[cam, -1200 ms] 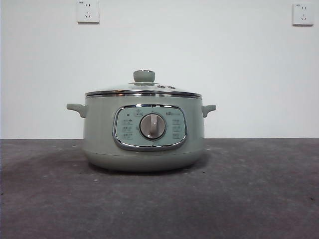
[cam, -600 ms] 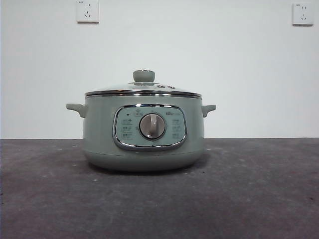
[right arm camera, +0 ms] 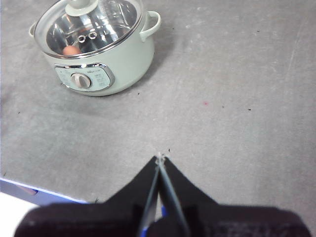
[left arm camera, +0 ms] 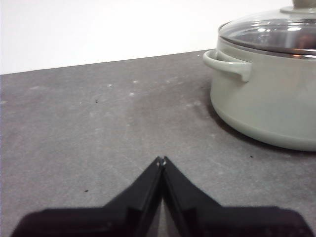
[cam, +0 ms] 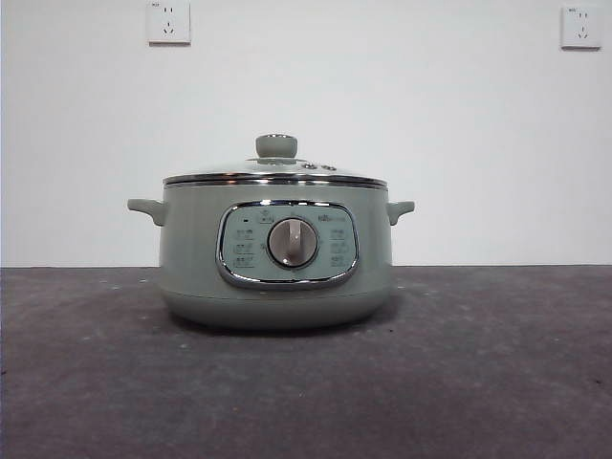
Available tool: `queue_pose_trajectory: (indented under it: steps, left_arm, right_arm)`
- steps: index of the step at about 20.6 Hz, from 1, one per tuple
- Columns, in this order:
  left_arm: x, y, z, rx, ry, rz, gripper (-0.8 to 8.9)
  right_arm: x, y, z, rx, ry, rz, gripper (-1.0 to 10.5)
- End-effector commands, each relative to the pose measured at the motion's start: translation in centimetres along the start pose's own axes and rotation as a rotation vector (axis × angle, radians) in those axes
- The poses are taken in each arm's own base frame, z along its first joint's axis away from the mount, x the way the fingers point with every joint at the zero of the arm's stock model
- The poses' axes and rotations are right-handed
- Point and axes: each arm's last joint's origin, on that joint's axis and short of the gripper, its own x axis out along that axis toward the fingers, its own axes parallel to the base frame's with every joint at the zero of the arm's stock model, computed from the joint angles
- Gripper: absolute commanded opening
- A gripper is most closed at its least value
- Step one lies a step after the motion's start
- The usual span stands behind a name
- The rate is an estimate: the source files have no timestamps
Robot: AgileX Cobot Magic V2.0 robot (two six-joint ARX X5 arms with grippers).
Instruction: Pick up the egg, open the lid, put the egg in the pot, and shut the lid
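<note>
Pot (cam: 275, 268): stands mid-table, open grey table (cam: 497, 382) on every side.
Lid (cam: 275, 170): seated on the pot's rim, knob up.
Egg (right arm camera: 72, 50): inside the pot, seen through the glass.
Left gripper (left arm camera: 161, 160): clenched, holding nothing, low beside the pot's handle side, apart from it.
Right gripper (right arm camera: 160, 158): clenched, holding nothing, high and well clear of the pot; table edge just beneath.

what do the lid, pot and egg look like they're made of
Lid: clear glass, since the egg inside shows through it, with a shiny, likely steel rim.
Pot: smooth sage-green shell, painted metal or plastic, I can't tell which; chrome-looking panel frame, silver dial.
Egg: brown-orange, matte as far as the glass lets me see; real or fake is unclear.
</note>
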Motion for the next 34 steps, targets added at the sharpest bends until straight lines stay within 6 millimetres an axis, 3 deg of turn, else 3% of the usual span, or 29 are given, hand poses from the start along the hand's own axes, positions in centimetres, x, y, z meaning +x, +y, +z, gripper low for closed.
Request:
queue_pose_trajectory:
  steps: [1,14,17,20,22,25,34]
  left_arm:
    - [0.1,0.0,-0.3,-0.019,0.009,0.007,-0.04]
    - [0.4,0.1,-0.7,-0.027,0.067,0.005,-0.04]
    - [0.5,0.1,-0.8,-0.028,0.074,0.005,-0.04]
    - [0.5,0.1,-0.8,-0.029,0.079,0.004,-0.04]
    - [0.5,0.1,-0.8,-0.029,0.079,0.004,-0.04]
    - [0.5,0.1,-0.8,-0.029,0.08,0.004,-0.04]
    - [0.5,0.1,-0.8,-0.029,0.08,0.004,-0.04]
  right_arm:
    - [0.1,-0.1,-0.3,0.003,0.028,-0.008,0.0]
    - [0.1,-0.1,-0.3,-0.024,0.024,-0.019,0.0]
    - [0.0,-0.3,0.5,-0.037,-0.109,-0.189,0.0]
    - [0.8,0.2,1.5,-0.108,-0.358,-0.155,0.0]
    - [2.5,0.0,1.1,-0.144,-0.498,-0.159,0.0]
    - [6.8,-1.3,-1.2,-0.129,-0.602,-0.206,0.0]
    - [15.5,-4.2,-8.6,-0.091,-0.585,-0.275,0.0]
